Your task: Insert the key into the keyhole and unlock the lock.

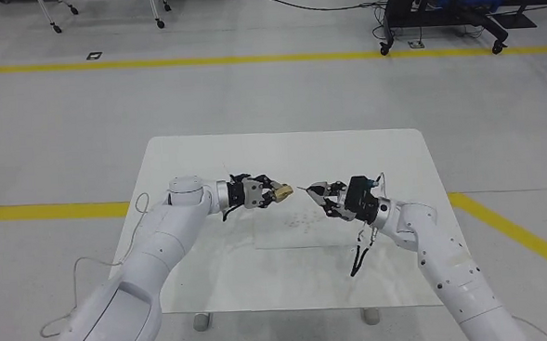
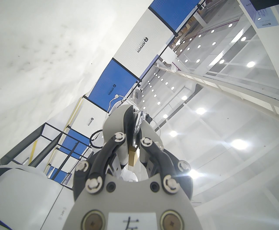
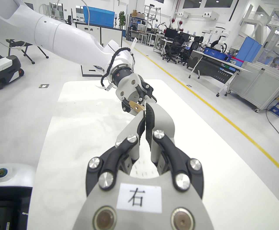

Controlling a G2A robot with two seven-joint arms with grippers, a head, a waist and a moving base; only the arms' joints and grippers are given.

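Note:
A brass padlock [image 1: 281,193] is held over the middle of the white table [image 1: 208,155], with my left gripper [image 1: 267,192] shut on it. In the left wrist view its brass body [image 2: 133,157] and silver shackle sit between the fingers [image 2: 113,124]. My right gripper [image 1: 314,191] faces it from the right, shut on a thin key [image 1: 302,188] whose tip points at the lock with a small gap between them. In the right wrist view the padlock [image 3: 135,106] shows its keyhole face just beyond my right gripper [image 3: 145,110]; the key is edge-on and hard to make out.
Both grippers hang a little above the table [image 3: 196,152], which carries faint scuff marks [image 1: 304,223] near its middle. Bare floor with yellow lines [image 1: 249,58] surrounds it; carts and desks stand far behind.

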